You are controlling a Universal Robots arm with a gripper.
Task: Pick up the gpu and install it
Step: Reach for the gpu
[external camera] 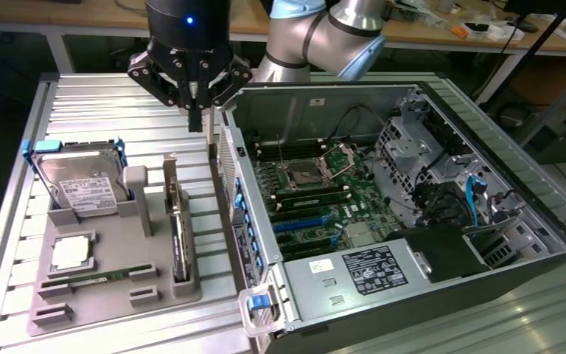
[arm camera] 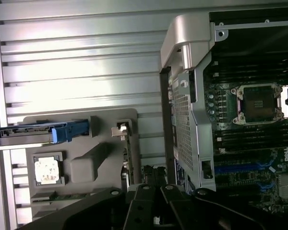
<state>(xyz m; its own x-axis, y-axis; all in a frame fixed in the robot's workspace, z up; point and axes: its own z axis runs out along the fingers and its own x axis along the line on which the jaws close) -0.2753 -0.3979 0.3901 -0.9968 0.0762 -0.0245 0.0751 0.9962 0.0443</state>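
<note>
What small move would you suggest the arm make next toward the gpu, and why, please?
Probably ease the gripper down and over the gpu, standing on edge in the gray holder: the gripper hangs above, near the holder's edge by the computer case, touching nothing.

No wording can be read except "DELL" on the motherboard. The hard drive carries a white label whose dark print is too fine to make out. The power supply bears a black label with white markings, likewise illegible.
</note>
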